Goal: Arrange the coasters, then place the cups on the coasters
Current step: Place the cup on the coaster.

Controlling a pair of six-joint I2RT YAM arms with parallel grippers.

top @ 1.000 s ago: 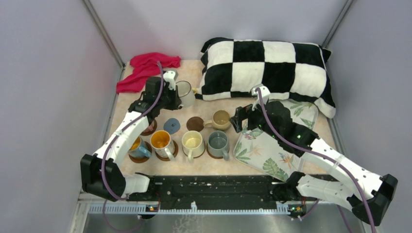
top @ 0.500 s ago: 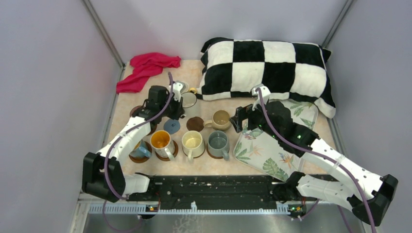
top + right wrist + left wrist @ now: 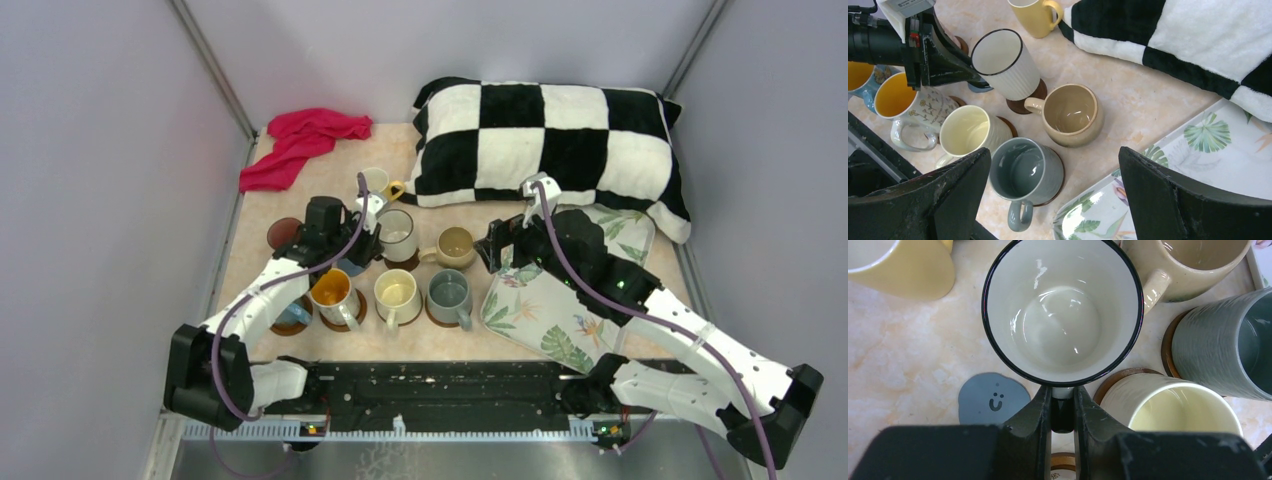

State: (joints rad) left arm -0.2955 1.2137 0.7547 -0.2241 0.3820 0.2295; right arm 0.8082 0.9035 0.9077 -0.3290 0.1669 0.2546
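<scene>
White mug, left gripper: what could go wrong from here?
1. The left gripper pinches only the white mug by its handle, and the mug seems to lean over the brown coaster. Released so, it may settle off-centre or tip.
2. The tan mug handle and the cream mug sit close. The gripper could nudge them when backing out.

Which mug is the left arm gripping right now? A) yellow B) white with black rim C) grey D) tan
B: in the left wrist view the left fingers are shut on the handle of the white black-rimmed mug.
</scene>
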